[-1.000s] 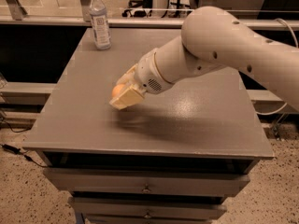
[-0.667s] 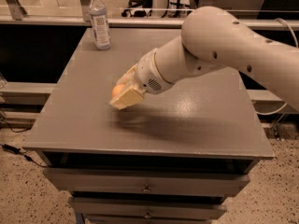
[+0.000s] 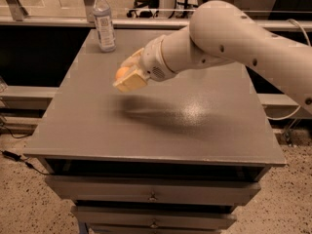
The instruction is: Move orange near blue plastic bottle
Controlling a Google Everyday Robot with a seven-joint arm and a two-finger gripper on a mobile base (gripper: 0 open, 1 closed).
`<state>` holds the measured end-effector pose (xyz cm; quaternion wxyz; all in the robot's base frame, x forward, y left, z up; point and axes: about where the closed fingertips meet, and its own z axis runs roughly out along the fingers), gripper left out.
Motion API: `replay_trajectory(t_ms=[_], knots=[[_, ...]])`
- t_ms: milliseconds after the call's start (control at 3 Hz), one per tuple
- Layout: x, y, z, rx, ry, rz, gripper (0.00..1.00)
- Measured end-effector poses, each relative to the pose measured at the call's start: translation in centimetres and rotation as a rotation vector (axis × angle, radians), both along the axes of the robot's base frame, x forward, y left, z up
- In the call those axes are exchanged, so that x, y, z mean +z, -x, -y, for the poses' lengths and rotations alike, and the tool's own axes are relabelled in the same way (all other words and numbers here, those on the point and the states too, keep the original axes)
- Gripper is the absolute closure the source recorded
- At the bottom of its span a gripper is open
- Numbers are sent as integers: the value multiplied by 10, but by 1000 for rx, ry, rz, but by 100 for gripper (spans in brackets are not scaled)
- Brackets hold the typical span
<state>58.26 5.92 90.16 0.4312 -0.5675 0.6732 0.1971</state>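
Left of centre over the grey tabletop (image 3: pixel 195 121), the cream gripper (image 3: pixel 127 77) grasps a small round orange (image 3: pixel 122 72). A tall bluish plastic bottle (image 3: pixel 104 23) stands at its far-left corner.

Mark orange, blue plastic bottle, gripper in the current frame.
orange (image 3: pixel 122 72): camera view, exposed skin.
blue plastic bottle (image 3: pixel 104 27): camera view, label.
gripper (image 3: pixel 127 79): camera view, between its fingertips, mid-frame left, shut on orange.

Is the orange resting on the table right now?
No, the orange is held in the gripper, lifted above the table, which shows a shadow beneath it.
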Motion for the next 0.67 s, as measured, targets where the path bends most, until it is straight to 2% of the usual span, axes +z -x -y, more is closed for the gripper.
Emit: replay_trajectory(t_ms=[333, 667], knots=[[15, -43, -6, -33, -50, 65, 100], [16, -91, -1, -92, -89, 97, 100]])
